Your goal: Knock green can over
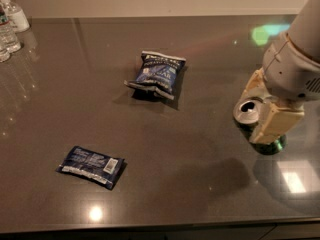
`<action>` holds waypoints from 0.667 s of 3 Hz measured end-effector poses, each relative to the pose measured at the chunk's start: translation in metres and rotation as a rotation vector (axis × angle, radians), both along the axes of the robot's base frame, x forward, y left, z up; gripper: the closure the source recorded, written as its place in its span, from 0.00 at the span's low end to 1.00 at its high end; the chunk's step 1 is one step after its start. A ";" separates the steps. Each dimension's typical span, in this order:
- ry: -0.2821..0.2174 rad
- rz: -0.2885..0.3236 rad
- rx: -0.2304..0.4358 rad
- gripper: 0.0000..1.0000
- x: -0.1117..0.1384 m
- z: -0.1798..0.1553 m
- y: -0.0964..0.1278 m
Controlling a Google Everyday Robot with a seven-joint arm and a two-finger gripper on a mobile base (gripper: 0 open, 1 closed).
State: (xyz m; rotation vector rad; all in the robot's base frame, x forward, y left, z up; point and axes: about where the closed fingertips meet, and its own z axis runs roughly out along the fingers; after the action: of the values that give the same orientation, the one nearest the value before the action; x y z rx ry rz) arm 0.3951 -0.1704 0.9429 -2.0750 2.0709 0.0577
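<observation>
Squeezing the green can [248, 113], the tool [263, 108] held it tilted above the worktop [175, 184], maybe so it would tip over.

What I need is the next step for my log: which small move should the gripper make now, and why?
Probably tip the can's top further left, then let go. The gripper has a finger on either side of the green can. The can leans with its silver top to the left and its base off the table at the right, so it is not yet lying flat.
</observation>
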 end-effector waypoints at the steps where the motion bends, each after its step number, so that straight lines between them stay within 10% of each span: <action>1: 0.001 -0.025 -0.151 1.00 0.012 -0.014 -0.033; 2: -0.003 -0.026 -0.256 0.82 0.020 -0.026 -0.051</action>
State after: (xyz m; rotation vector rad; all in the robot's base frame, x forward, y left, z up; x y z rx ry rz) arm 0.4146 -0.2218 0.9172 -2.1846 2.2036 -0.2270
